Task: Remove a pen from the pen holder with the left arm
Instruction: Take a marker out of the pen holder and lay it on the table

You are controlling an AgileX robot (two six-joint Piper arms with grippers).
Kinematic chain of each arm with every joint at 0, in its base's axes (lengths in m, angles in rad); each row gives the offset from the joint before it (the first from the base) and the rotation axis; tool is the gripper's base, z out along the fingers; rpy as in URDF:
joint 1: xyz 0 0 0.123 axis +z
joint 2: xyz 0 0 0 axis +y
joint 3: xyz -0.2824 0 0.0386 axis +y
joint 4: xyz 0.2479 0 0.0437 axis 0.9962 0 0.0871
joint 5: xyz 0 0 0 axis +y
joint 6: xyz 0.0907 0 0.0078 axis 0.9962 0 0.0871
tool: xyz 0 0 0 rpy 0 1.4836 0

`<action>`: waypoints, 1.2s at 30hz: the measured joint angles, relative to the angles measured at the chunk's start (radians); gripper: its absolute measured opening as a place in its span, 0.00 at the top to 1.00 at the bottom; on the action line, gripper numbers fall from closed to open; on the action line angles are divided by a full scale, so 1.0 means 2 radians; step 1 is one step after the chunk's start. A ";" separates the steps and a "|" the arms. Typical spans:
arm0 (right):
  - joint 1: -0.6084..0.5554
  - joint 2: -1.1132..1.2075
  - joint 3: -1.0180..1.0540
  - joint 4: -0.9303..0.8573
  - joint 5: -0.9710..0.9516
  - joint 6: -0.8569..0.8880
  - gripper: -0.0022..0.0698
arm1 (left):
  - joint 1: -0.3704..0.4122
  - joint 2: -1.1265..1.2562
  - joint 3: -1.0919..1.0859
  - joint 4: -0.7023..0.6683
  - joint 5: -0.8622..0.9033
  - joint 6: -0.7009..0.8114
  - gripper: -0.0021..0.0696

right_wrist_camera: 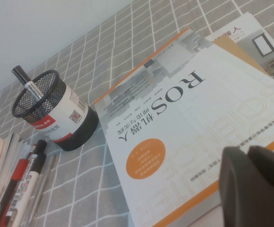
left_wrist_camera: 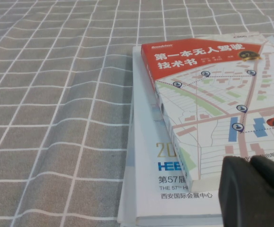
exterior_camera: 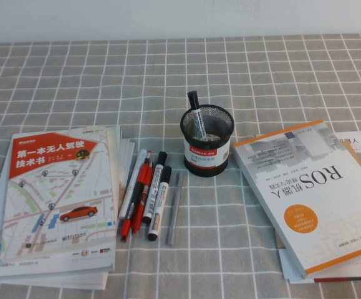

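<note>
High view: table [exterior_camera: 74, 81] under grey cloth with white grid. Black mesh pen holder [exterior_camera: 206, 152] stands upright near the middle, holding one black-capped white marker [exterior_camera: 196, 115] that leans toward the robot's left, cap end up above the rim. On the left, a red-and-white map-cover book [exterior_camera: 55, 193] tops a small stack. Between it and the holder, loose pens [exterior_camera: 146, 193] lie side by side, red, black and grey. On the right, a white-and-orange ROS book [exterior_camera: 305, 193] lies on other books, just beside the holder. Left wrist view: left gripper [left_wrist_camera: 249, 165], dark, fingers pressed together and empty, hangs over the near corner of the map-cover book, well apart from the holder. Right wrist view: right gripper [right_wrist_camera: 248, 158] sits over the ROS book's near edge; its fingers seem pressed together, nothing between them. Holder and marker show beyond the book.
</note>
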 joint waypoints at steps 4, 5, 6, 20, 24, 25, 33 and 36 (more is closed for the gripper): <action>0.000 0.000 0.000 0.000 0.000 0.000 0.99 | 0.000 0.000 0.000 0.000 0.000 0.000 0.97; 0.000 0.000 0.000 0.000 0.000 0.000 0.99 | 0.000 0.000 0.000 0.000 0.000 0.000 0.97; 0.000 0.000 0.000 0.000 0.000 0.000 0.99 | 0.000 0.000 0.000 0.000 0.000 0.000 0.97; 0.000 0.000 0.000 0.000 0.000 0.000 0.99 | 0.000 0.000 0.000 0.000 0.000 0.000 0.97; 0.000 0.000 0.000 0.000 0.000 0.000 0.99 | 0.000 0.000 0.000 -0.010 -0.014 -0.004 0.97; 0.000 0.000 0.000 0.000 0.000 0.000 0.99 | 0.000 0.000 0.000 -0.024 -0.028 -0.008 0.97; 0.000 0.000 0.000 0.000 0.000 0.000 0.99 | 0.000 0.000 0.001 -0.307 -0.170 -0.081 0.97; 0.000 0.000 0.000 0.000 0.000 0.000 0.99 | 0.000 0.000 0.001 -0.408 -0.211 -0.091 0.97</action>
